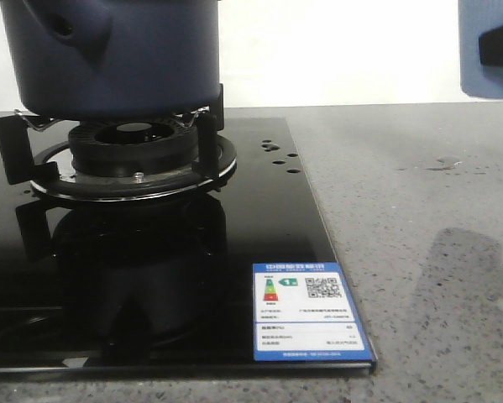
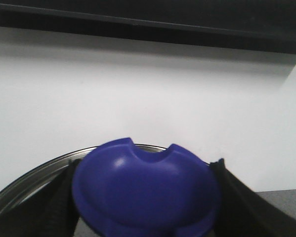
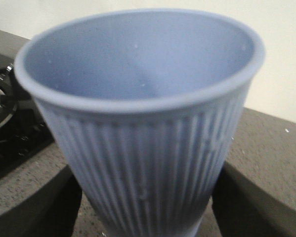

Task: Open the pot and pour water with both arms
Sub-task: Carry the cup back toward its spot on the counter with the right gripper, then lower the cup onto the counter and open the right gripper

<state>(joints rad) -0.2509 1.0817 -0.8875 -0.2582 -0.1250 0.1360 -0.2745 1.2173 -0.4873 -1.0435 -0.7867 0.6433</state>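
The dark navy pot [image 1: 108, 59] stands on the gas burner [image 1: 133, 143] at the far left; its stubby handle with a hole [image 1: 62, 29] points towards me, and its top is out of frame. My left gripper [image 2: 145, 210] is shut on the blue knob [image 2: 145, 182] of a lid whose steel rim [image 2: 34, 177] shows behind it, with white wall beyond. My right gripper [image 3: 145, 210] is shut on the pale blue ribbed cup [image 3: 143, 98], held above the counter at the far right [image 1: 489, 42]. The cup's inside looks empty.
The black glass hob [image 1: 150, 277] carries black pan supports [image 1: 209, 126] and a blue-edged energy label [image 1: 308, 311] at its front right corner. The grey speckled counter [image 1: 419, 252] lies to the right, with a few water drops [image 1: 440, 164].
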